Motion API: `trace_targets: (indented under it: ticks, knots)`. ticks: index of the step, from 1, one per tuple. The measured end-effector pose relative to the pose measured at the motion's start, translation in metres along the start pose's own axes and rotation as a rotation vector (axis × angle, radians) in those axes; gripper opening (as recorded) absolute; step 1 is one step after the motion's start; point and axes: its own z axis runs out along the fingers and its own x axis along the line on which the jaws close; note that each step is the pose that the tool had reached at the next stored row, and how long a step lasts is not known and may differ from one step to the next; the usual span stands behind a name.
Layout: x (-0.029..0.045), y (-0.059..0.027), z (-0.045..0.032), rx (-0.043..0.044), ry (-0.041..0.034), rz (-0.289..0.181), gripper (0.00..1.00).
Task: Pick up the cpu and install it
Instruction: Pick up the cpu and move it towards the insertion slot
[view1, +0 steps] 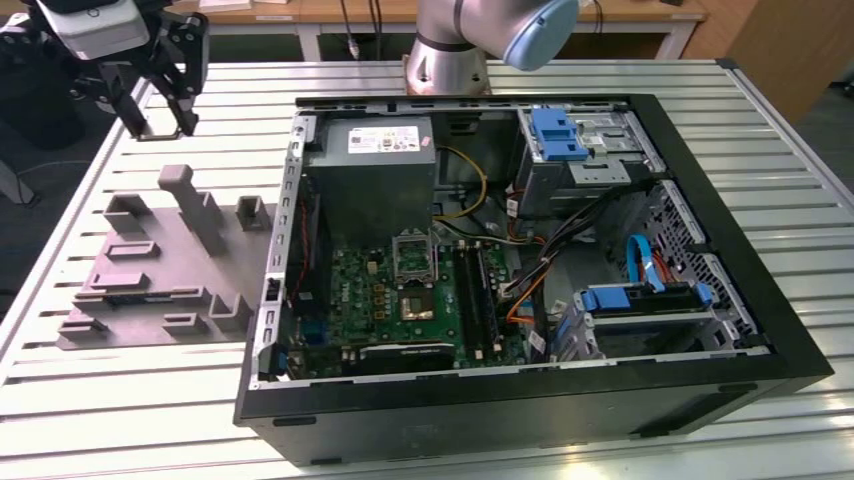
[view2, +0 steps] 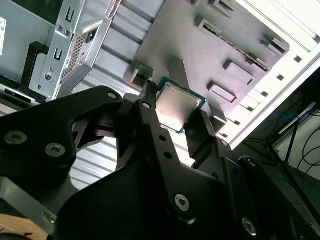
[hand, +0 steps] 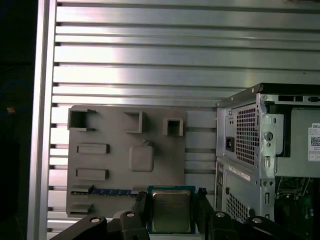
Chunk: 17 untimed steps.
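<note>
Gripper: clenched on the cpu, pinching it at two opposite edges between the fingers; silvery face visible in both wrist views. Held in the air above the slatted table, over or just beside the grey fixture plate, outside the computer case on the exterior view's left. Well apart from the socket, which sits on the motherboard next to the grey power supply. Judged step: carrying the chip toward the socket. To do it well: hold the chip level, add no squeeze on the thin rim, clear the case wall with margin, stay away from the loose cables beside the board. Match chip orientation to socket keying before any descent; cannot read keying marks here. Cannot tell whether the socket's metal frame stands open, so verify. Set down straight, without sliding or pressing; otherwise, by judgement, risking bent contacts from a tilted or offset placement.
</note>
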Motion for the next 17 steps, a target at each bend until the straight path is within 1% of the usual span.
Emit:
trace_targets:
  ticks: [17]
  knots:
    - [-0.0061,-0.0001,0.0000,0.0000,0.0000,0.000,0.47]
